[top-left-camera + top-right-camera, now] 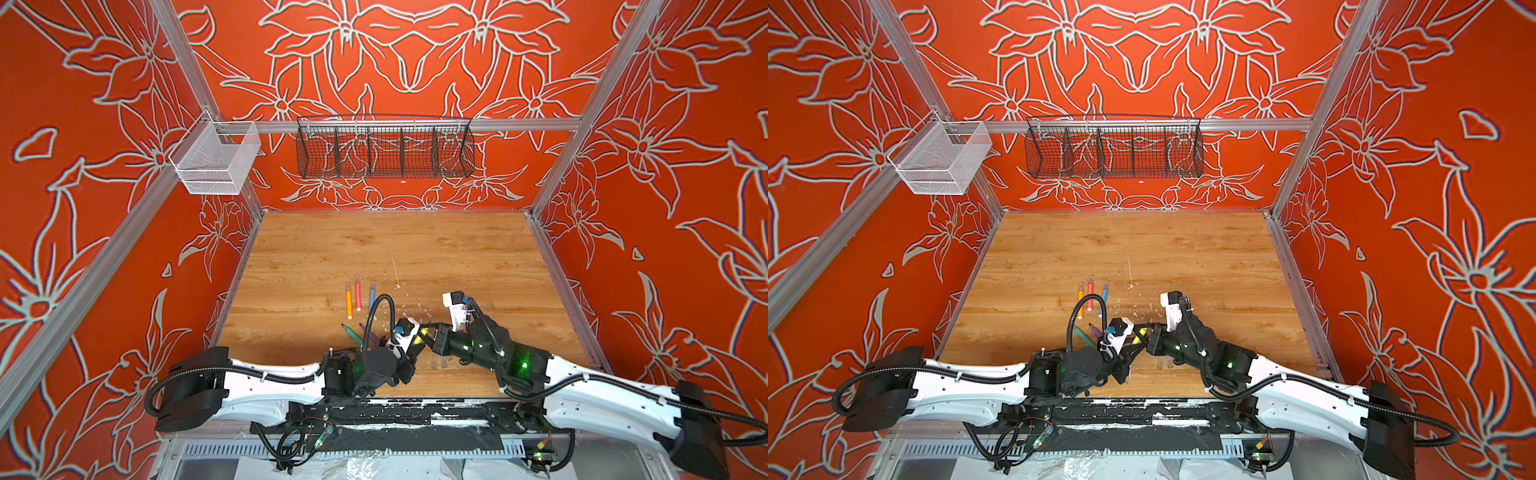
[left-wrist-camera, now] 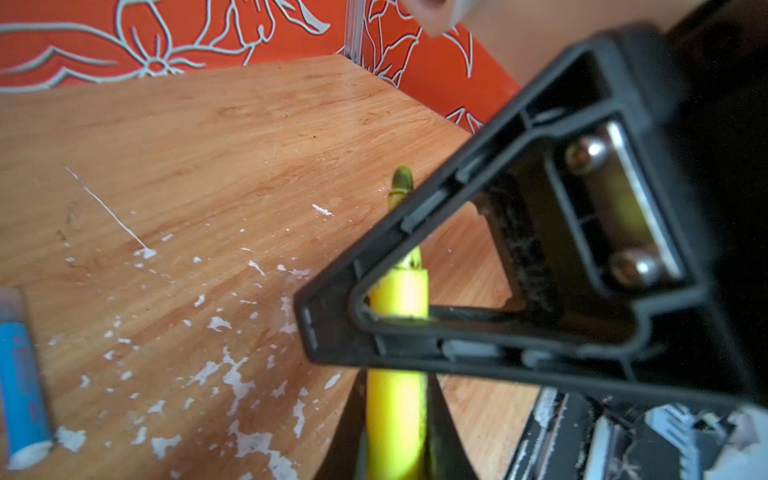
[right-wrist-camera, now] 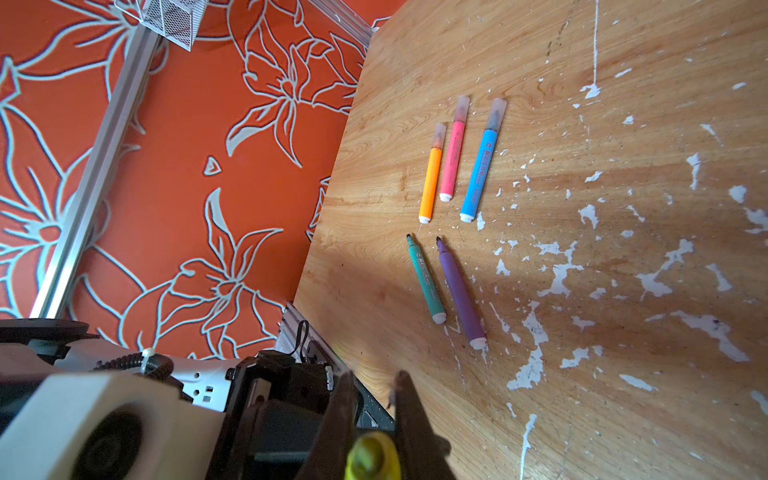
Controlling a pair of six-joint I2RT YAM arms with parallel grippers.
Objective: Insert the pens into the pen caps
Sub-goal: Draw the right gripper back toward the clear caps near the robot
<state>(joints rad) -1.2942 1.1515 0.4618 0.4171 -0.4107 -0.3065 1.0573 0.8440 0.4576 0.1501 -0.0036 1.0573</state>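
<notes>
Both grippers meet over the near middle of the table on one yellow pen (image 1: 422, 336). My left gripper (image 2: 397, 399) is shut on its barrel (image 2: 397, 415). My right gripper (image 3: 374, 378) is shut on the same pen near its tip end (image 3: 372, 457), and the olive tip (image 2: 402, 183) sticks out past its finger. Orange (image 3: 431, 183), pink-red (image 3: 453, 158) and blue (image 3: 482, 166) pens lie side by side, each wearing a translucent pen cap (image 3: 496, 112). Green (image 3: 426, 278) and purple (image 3: 459, 291) pens lie uncapped nearer me. Pale loose caps (image 1: 434, 365) lie beneath the right arm.
White paint-like flecks (image 3: 536, 353) litter the wooden table (image 1: 395, 249). A black wire basket (image 1: 384, 149) hangs on the back rail and a white mesh basket (image 1: 216, 160) on the left rail. Patterned walls close three sides.
</notes>
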